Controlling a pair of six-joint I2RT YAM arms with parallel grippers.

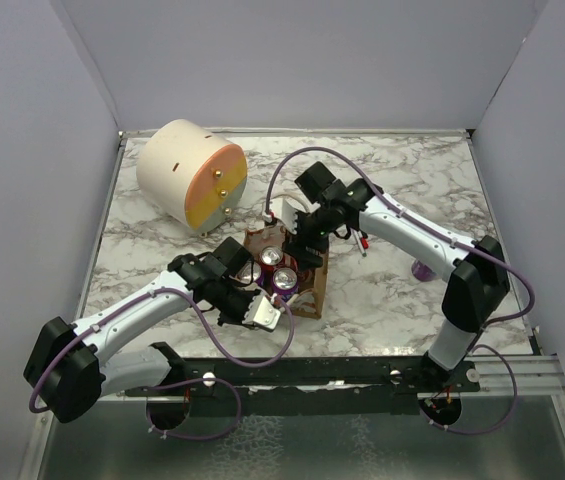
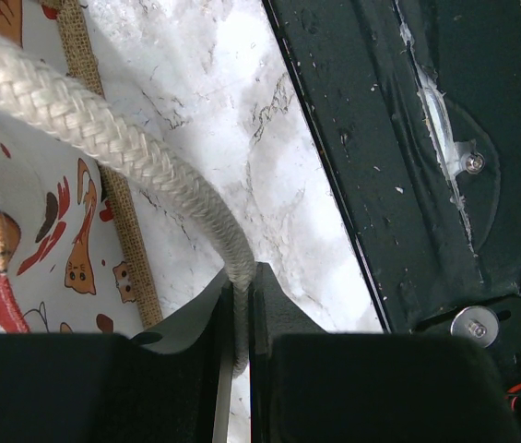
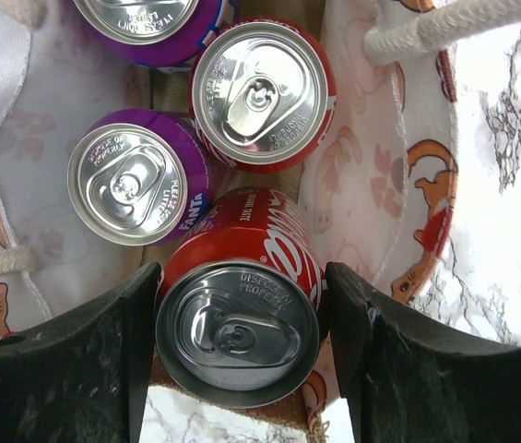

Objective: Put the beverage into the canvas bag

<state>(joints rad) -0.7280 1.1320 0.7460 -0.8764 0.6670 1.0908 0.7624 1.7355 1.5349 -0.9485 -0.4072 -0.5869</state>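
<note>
The tan-brown canvas bag (image 1: 307,290) stands open at the table's middle, its white band (image 2: 39,221) printed with red marks. Inside stand a red can (image 3: 262,97) and two purple cans (image 3: 136,183). My right gripper (image 1: 305,243) hangs over the bag's mouth. In the right wrist view it (image 3: 242,318) is shut on a red cola can (image 3: 242,277), which is tilted and partly inside the bag. My left gripper (image 1: 265,312) is at the bag's near side. In the left wrist view it (image 2: 240,309) is shut on a cream rope handle (image 2: 103,138).
A large cream-and-orange cylinder (image 1: 192,178) lies at the back left. A small purple object (image 1: 424,270) sits to the left of the right arm's elbow. A black rail (image 1: 362,372) runs along the near table edge, close to my left gripper. Grey walls enclose the table.
</note>
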